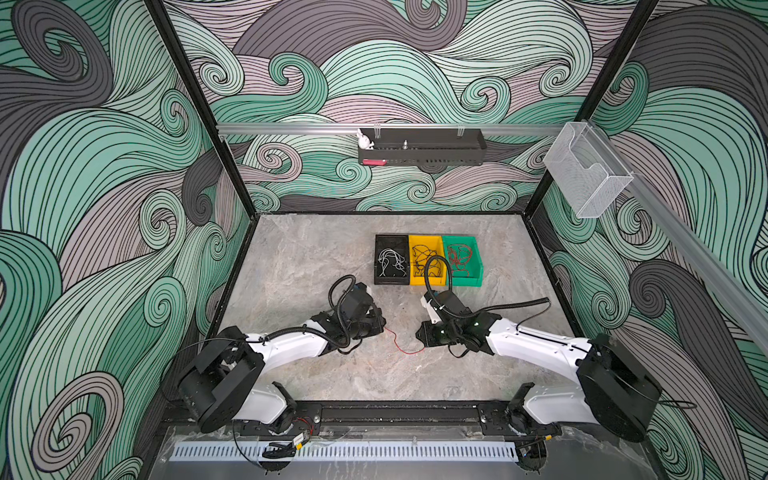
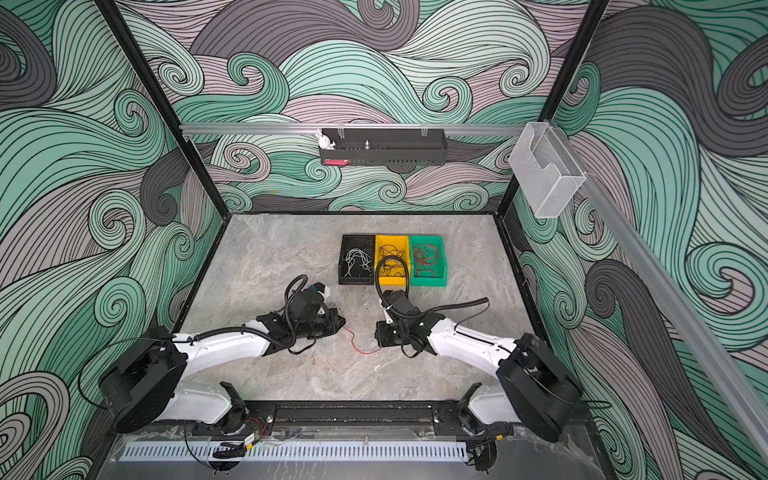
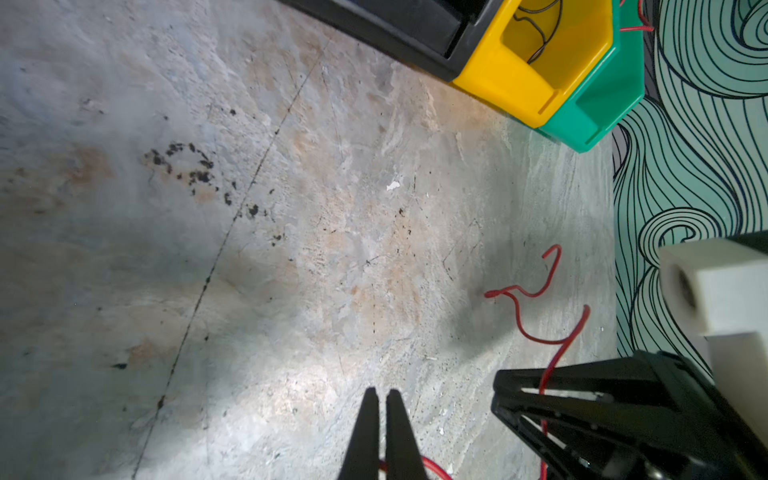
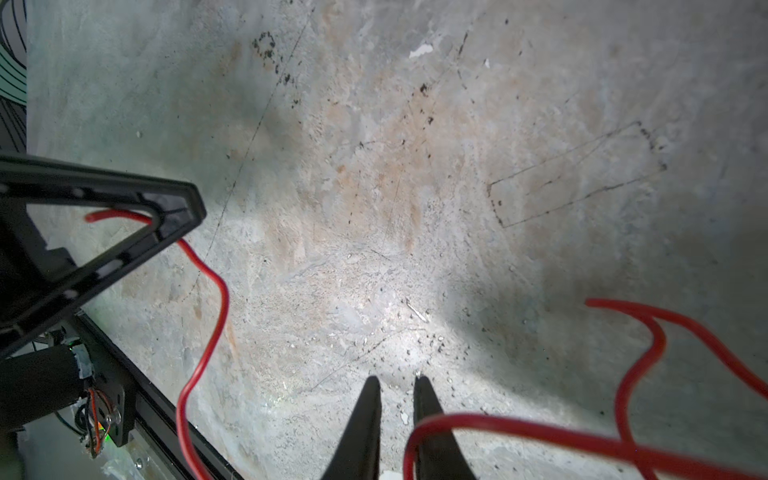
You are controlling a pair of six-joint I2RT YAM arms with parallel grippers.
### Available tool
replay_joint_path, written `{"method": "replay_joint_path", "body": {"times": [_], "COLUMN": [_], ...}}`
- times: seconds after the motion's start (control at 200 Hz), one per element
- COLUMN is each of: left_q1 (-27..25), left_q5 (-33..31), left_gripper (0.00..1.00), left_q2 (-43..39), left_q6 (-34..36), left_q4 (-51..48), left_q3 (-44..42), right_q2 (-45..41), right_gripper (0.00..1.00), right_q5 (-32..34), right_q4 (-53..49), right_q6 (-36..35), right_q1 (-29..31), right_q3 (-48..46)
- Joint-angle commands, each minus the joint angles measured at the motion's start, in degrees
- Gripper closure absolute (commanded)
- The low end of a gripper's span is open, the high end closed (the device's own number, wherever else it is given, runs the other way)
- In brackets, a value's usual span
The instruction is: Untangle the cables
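Note:
One red cable [image 1: 401,347] [image 2: 361,348] lies loose on the stone table between my two grippers. My left gripper [image 1: 381,325] [image 3: 382,392] is shut, and the cable [image 3: 536,337] passes between its fingers near their base. My right gripper [image 1: 419,337] [image 4: 397,380] has its jaws almost together, with the cable [image 4: 519,432] looping over one finger and running down into the narrow gap. Its free end curls on the table beyond the right gripper. More cables sit sorted in bins: white ones [image 1: 390,264], black ones [image 1: 419,254] and red ones [image 1: 461,257].
The black bin [image 1: 391,238], yellow bin [image 1: 415,282] and green bin [image 1: 478,266] stand side by side behind the grippers. The right arm's corrugated hose [image 1: 436,259] arches over the yellow bin. A black shelf [image 1: 422,147] and a wire basket [image 1: 586,174] hang on the walls.

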Motion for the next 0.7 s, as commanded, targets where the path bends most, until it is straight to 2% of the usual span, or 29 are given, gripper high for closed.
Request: {"method": "replay_joint_path", "body": {"times": [0.0, 0.105, 0.155, 0.215, 0.425, 0.55, 0.595, 0.696], "left_q1": [-0.44, -0.38, -0.44, -0.39, -0.39, -0.44, -0.43, -0.42], "left_q5": [-0.74, -2.24, -2.69, -2.92, -1.66, 0.22, 0.98, 2.40], "left_gripper": [1.00, 1.00, 1.00, 1.00, 1.00, 1.00, 1.00, 1.00], "left_q2": [-1.51, -2.43, -2.75, -2.99, -2.49, -2.68, -2.91, -3.76], "left_q6": [0.13, -0.04, -0.05, 0.00, 1.47, 2.47, 2.67, 3.04], "left_q4": [-0.75, -2.04, -2.50, -2.94, -4.25, -4.65, -4.70, -4.96], "left_q3": [-0.49, -0.47, -0.41, -0.30, 1.42, 2.54, 3.01, 4.11], "right_q2": [-1.58, -0.86, -0.94, -1.44, -8.08, -14.07, -14.47, -13.17], "right_gripper": [0.79, 0.51, 0.44, 0.40, 0.43, 0.44, 0.44, 0.43], "right_q5": [1.90, 2.22, 3.33, 4.40, 4.54, -0.29, -3.07, -4.90], "right_q4": [-4.20, -8.15, -9.16, -11.70, -17.27, -16.44, -16.20, -14.04], "right_q6": [-3.82, -5.99, -6.71, -7.60, -12.36, -15.13, -15.88, -15.43], "right_q1": [0.22, 0.22, 0.22, 0.22, 0.31, 0.79, 0.99, 1.37], "right_q3": [2.96, 5.28, 5.76, 6.11, 7.09, 6.85, 7.08, 6.80]}}
